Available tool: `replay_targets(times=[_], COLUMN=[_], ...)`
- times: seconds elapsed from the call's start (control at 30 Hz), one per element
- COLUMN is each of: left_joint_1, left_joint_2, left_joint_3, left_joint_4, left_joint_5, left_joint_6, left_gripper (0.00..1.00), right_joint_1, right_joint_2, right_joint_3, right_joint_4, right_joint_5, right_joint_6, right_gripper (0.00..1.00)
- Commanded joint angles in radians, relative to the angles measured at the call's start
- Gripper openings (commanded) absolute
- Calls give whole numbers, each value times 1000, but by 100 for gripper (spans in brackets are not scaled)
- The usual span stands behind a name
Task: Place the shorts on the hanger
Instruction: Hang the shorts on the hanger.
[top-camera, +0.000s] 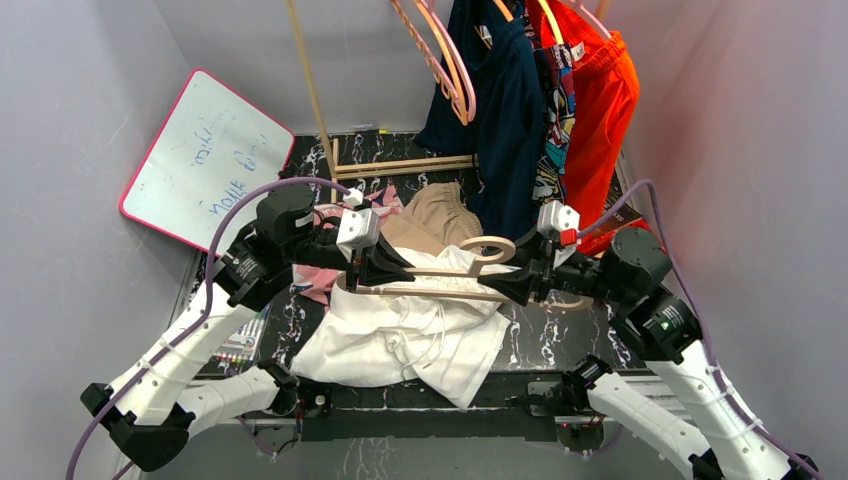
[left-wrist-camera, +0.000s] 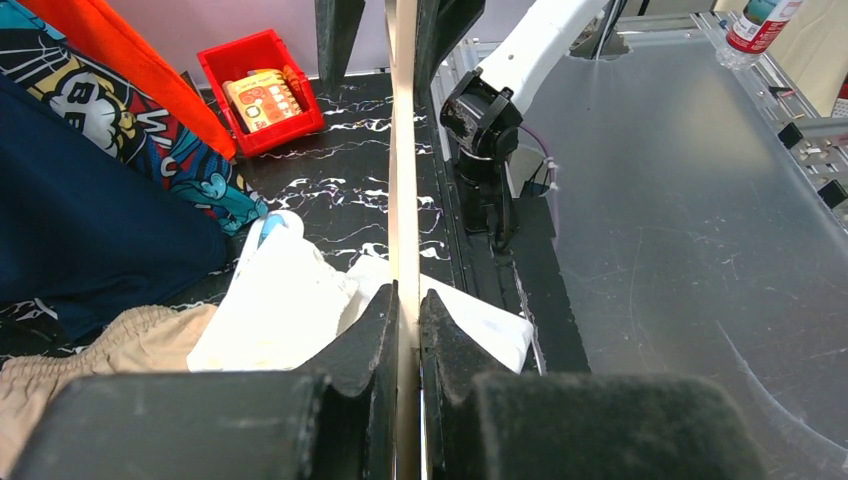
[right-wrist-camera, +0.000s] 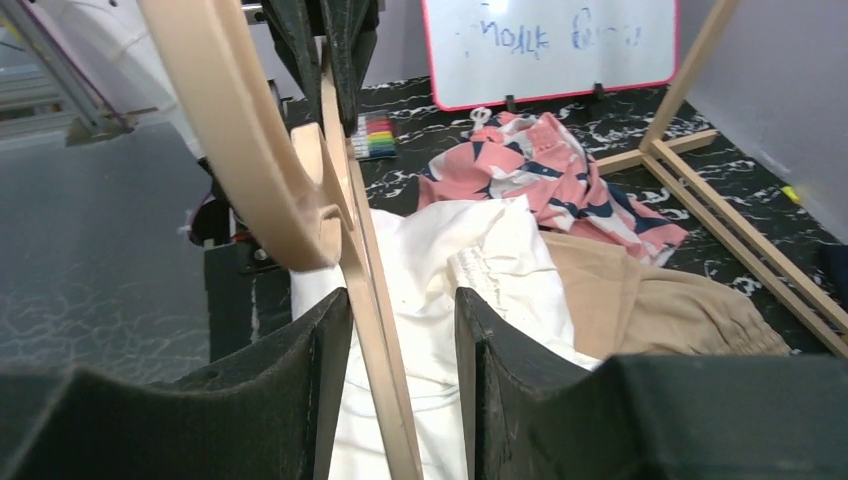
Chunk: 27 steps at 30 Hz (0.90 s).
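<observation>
Shorts (top-camera: 400, 340) lay crumpled on the table (top-camera: 540, 330), directly under the hanger (top-camera: 440, 292) and not yet on it. I judged them soft, light and floppy; you'd do best to grip the gathered waistband (right-wrist-camera: 485, 268). The hanger looked stiff and smooth, likely slippery. Your left gripper (left-wrist-camera: 408, 300) pinched the hanger tight. Your right gripper (right-wrist-camera: 400, 300) stood part-open, with the hanger loose between its jaws.

We are white-shelled arms (top-camera: 180, 362) with black joints (top-camera: 246, 272) and lilac cables (top-camera: 214, 242), our left pincer (top-camera: 402, 271) and right pincer (top-camera: 511, 287) matte black.
</observation>
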Motion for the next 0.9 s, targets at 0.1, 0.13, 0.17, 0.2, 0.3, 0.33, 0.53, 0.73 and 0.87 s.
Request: replay_targets(times=[0.1, 0.13, 0.17, 0.2, 0.3, 0.33, 0.53, 0.73, 0.87], left_joint_1=[1, 2, 2, 2, 2, 2, 2, 2, 2], left_joint_2=[-16, -15, -16, -15, -14, -14, -4, 10, 3], left_joint_3=[16, 18, 19, 22, 27, 28, 34, 44, 29], left_joint_4=[8, 8, 8, 7, 5, 4, 5, 11, 18], left_joint_5=[103, 102, 102, 103, 100, 99, 97, 97, 58], left_joint_6=[11, 12, 14, 14, 12, 12, 12, 5, 8], left_gripper=[0, 0, 0, 0, 0, 0, 0, 0, 0], right_joint_1=[4, 4, 3, 4, 4, 3, 3, 3, 4], right_joint_2=[70, 81, 92, 100, 111, 112, 111, 127, 128], right_joint_3=[75, 83, 89, 93, 93, 88, 58, 54, 50], right_joint_4=[106, 105, 105, 103, 109, 116, 174, 193, 194], right_joint_5=[-124, -139, -151, -160, -177, -181, -196, -192, -147], right_joint_6=[28, 29, 30, 30, 36, 44, 96, 135, 171], right_gripper=[43, 38, 33, 30, 27, 29, 36, 0, 0])
